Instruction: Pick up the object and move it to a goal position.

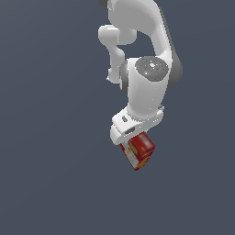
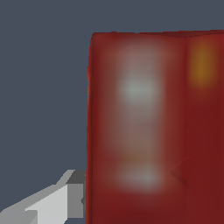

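well, in the exterior view the white arm (image 1: 147, 87) comes down from the upper edge, where its top link is cut off, and ends in the gripper (image 1: 134, 137). the red box (image 1: 137, 151) hangs directly under the gripper, tilted, one corner pointing down. around the box lies only flat slate-grey background, open on every side below the arm and out to both the exterior view's left and right; no surface line or shadow shows, so whether the box is raised off anything cannot be told. the fingers are hidden behind the hand housing and the box top, so the grip itself cannot be read here.

in the wrist view the box (image 2: 153, 131) fills most of the picture, very close and blurred; its bottom edge and one side run out of frame. pale label patches and a yellow-orange smear show, but no print is legible. one grey finger (image 2: 65, 201) lies against the box's long edge, touching it. the other finger is out of sight behind the box, so the jaws appear closed on the box, gripping it across its narrow width. beside the box there is only grey open space.
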